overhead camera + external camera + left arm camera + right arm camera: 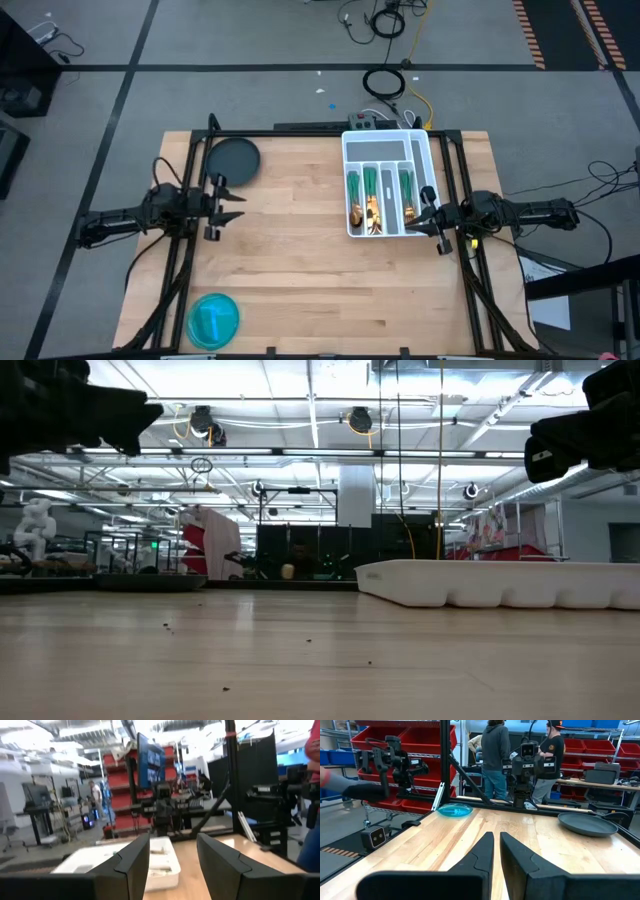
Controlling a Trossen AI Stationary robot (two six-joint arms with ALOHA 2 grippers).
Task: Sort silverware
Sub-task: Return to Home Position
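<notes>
The silverware (371, 196), with teal handles and gold heads, lies in the long compartments of the white tray (388, 146) at the table's far right. My right gripper (428, 214) hangs shut at the tray's right rim, above it, pointing level toward the table's left. In its wrist view my right gripper (496, 854) has nothing between its fingers. My left gripper (236, 200) hangs open over the table's left side, pointing right. My left gripper (172, 865) is empty in its own view, where the tray (165, 870) shows ahead. The low view shows the tray's side wall (500, 584) only.
A dark grey plate (232, 160) lies at the far left and a blue bowl (213, 320) at the near left corner. Bare wood (310, 270) spans the table's middle and near side. People (495, 755) stand beyond the table's left edge.
</notes>
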